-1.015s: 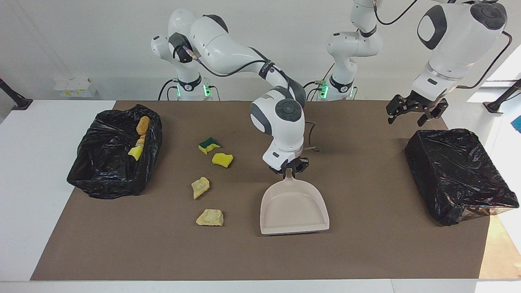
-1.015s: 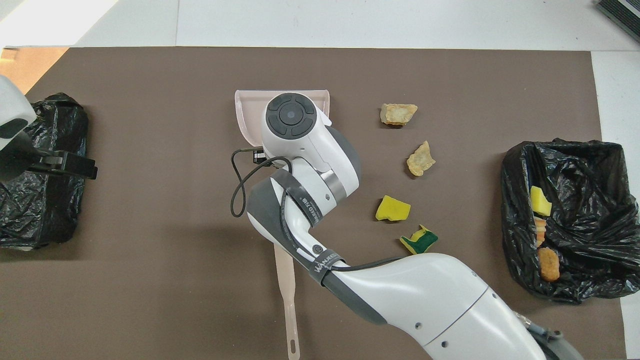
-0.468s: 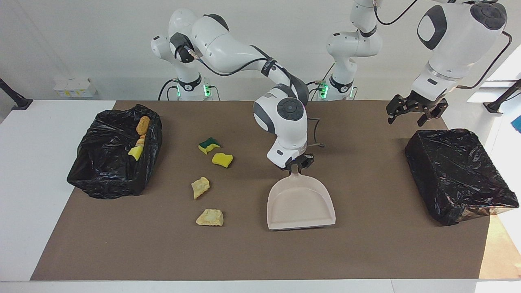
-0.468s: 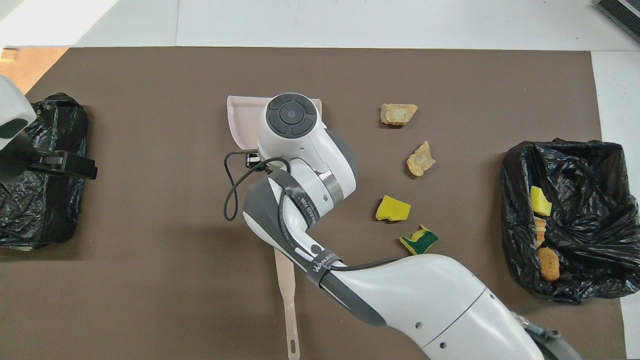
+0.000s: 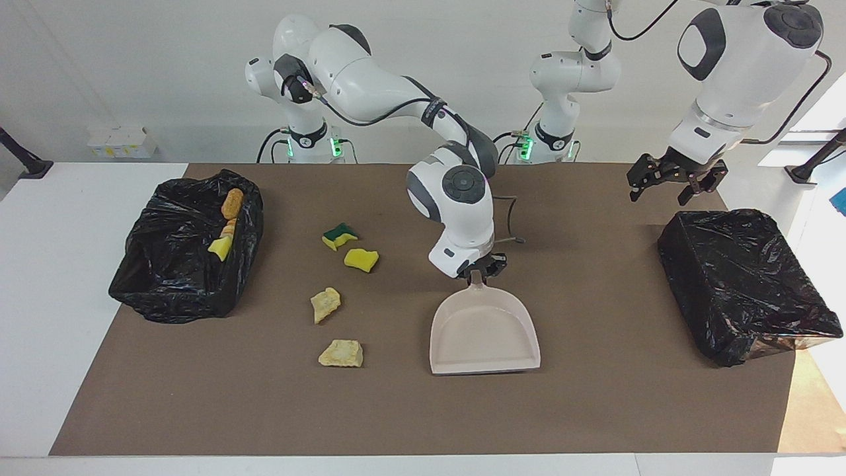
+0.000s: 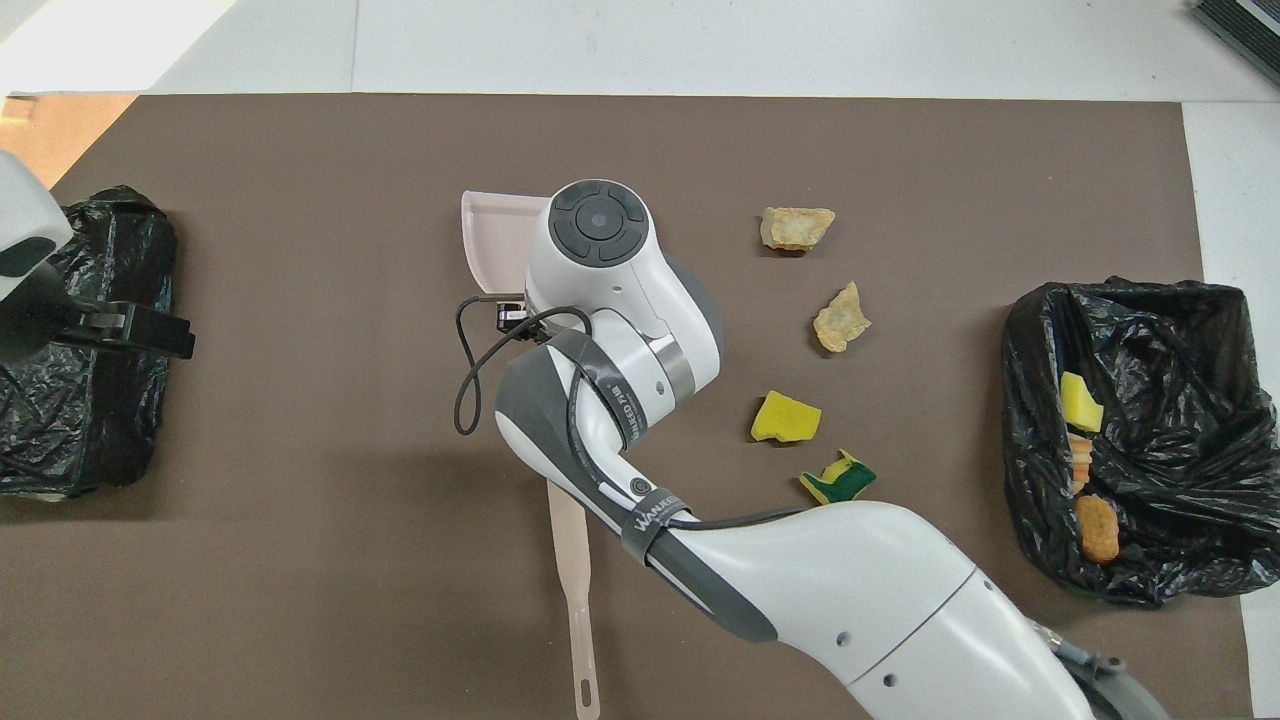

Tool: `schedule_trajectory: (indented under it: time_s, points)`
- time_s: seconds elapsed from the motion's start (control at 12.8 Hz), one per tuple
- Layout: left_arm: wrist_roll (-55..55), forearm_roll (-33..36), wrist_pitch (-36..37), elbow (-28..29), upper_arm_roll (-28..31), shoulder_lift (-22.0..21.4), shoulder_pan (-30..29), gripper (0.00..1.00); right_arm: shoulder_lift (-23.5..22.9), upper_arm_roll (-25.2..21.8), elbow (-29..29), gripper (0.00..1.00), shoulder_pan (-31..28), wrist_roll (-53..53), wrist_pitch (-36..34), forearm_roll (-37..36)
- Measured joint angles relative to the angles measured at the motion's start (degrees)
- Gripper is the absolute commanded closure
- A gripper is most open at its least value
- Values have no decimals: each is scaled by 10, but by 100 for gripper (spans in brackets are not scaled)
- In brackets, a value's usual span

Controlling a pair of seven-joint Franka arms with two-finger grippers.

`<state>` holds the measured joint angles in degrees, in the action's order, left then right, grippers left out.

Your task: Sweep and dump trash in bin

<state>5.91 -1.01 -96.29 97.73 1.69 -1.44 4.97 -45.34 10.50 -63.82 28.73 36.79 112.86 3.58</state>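
Four scraps of trash lie on the brown mat: a green-and-yellow sponge (image 5: pixel 340 236) (image 6: pixel 838 479), a yellow sponge (image 5: pixel 361 259) (image 6: pixel 785 418) and two pale foam chunks (image 5: pixel 325 303) (image 5: pixel 341 354). An orange-brown lump (image 5: pixel 232 203) and a yellow piece (image 5: pixel 220 247) are inside the black-lined bin (image 5: pixel 178 291) (image 6: pixel 1190 330) at the right arm's end. The beige dustpan (image 5: pixel 484 330) (image 6: pixel 495 235) rests flat mid-table. My right gripper (image 5: pixel 477 270) is shut on its handle. My left gripper (image 5: pixel 674 180) hangs open over the edge of a second bin (image 5: pixel 740 277).
A beige brush handle (image 6: pixel 575 600) lies on the mat nearer to the robots than the dustpan, partly under the right arm. The second black-lined bin (image 6: pixel 70 400) stands at the left arm's end. A cable loops from the right wrist.
The right arm slid the dustpan a little toward the left arm's end, then slightly back. The scraps and the left arm have not moved.
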Motion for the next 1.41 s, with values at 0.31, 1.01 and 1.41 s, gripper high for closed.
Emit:
schedule_trajectory:
  time_s: [0.31,1.01,1.41]
  points:
    - [0,0,0,0,0,0,0,0,7,0,2,24,-6,8,6,3]
    - [0,0,0,0,0,0,0,0,205,9,-95,0,-33,-16,-137,6]
    - [0,0,0,0,0,0,0,0,337,13,-364,0,9,-17,-12,7]
